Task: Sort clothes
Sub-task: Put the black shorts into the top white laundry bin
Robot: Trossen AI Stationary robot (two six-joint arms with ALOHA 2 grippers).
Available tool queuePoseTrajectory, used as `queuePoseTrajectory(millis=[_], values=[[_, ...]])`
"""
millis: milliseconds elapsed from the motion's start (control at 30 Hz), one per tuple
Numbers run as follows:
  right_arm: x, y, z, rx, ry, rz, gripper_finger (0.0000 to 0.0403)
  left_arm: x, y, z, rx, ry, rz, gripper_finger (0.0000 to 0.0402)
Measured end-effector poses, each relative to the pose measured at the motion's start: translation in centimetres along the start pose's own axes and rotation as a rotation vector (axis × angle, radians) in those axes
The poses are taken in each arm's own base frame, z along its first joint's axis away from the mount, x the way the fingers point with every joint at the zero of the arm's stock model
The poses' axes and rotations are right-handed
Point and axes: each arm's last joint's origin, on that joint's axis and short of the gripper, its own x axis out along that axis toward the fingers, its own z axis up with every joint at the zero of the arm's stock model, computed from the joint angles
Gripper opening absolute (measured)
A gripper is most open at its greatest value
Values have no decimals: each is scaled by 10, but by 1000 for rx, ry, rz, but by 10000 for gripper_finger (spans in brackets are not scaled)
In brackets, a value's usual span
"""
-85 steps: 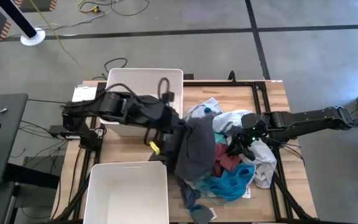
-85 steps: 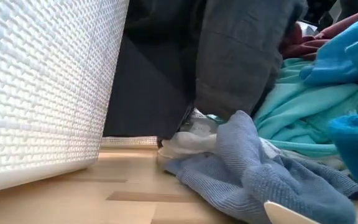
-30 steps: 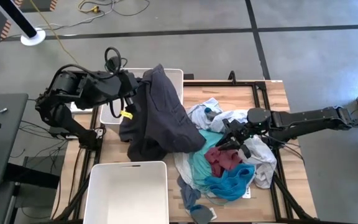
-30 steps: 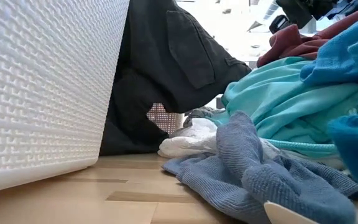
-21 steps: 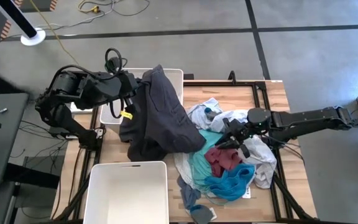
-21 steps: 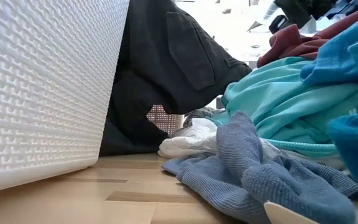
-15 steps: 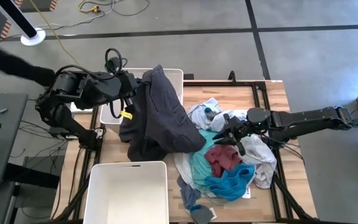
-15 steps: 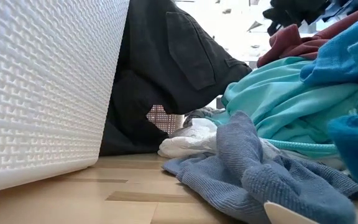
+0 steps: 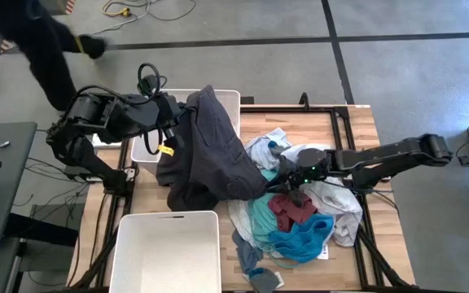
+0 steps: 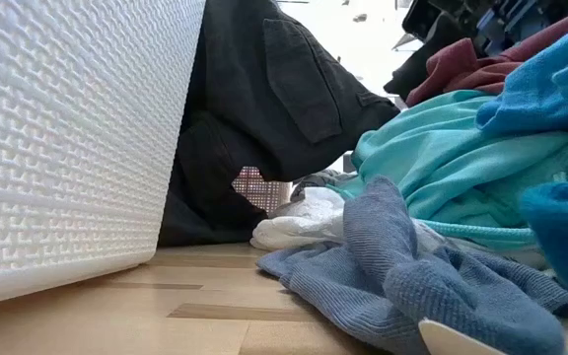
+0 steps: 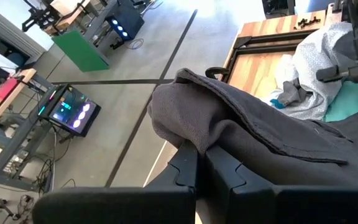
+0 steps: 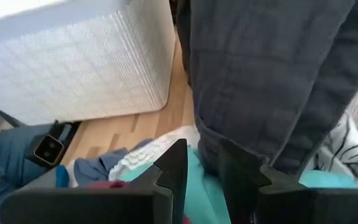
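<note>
Left gripper: the left gripper [image 11: 201, 163] is clenched on a fold of the dark grey garment [image 9: 210, 150], holding it up over the far bin [image 9: 233, 98]; the cloth drapes from that bin's rim down onto the table [image 9: 357, 130] and against the clothes pile [image 9: 295, 207].
Right gripper: the right gripper [image 9: 293, 175] sits low on the pile, beside the hanging garment's edge. In its wrist view the fingers [image 12: 173, 163] stand a little apart with teal cloth and the dark grey garment's edge showing in the gap; whether they grasp anything, I cannot tell.
Only the high view: the whole layout, with the near bin [image 9: 165, 252] beside the pile, the far bin half covered by the garment, and a person [image 9: 35, 37] walking on the floor beyond the far bin.
Only the low view: the near bin's ribbed white wall [image 10: 67, 138], and the dark garment [image 10: 274, 99] hanging down behind it to the tabletop, with a grey-blue cloth [image 10: 402, 266] and teal cloth [image 10: 452, 168] lying in front.
Only the left wrist view: a lit monitor [image 11: 70, 112] and a green panel [image 11: 86, 51] in the room past the garment.
Edges and room: bare wood shows between the near bin and the pile; the pile reaches close to the table's edge on the side away from the bins.
The clothes: a loose heap of maroon [image 9: 291, 205], teal, bright blue [image 9: 304, 238] and white [image 9: 340, 203] pieces, rumpled and overlapping.
</note>
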Motion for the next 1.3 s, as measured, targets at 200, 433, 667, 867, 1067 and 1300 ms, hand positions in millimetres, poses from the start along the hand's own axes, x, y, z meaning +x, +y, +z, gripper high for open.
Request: queuePoseTrajectory(millis=[200,433,667,867,1067,1300], values=[[2,-3,-1,-4,4,-40,109,0,0,0,-9,0,-1,2],[-7,-2,3,-57,-37,-125,171,0,-1,0,-16,0,-18,2],[-9,-7,-4,-36,37,-156,269,0,-1,-2,-12,14,-19,2],[12,-8,-13,-29,91,-102,281,0,-1,-2,-17,14,-18,2],[31,-1,-10,-122,11,-39,256,2,-3,-1,-21,18,-18,2],[37,7,12,-204,-24,-10,101,7,-7,-1,1,40,-14,2]])
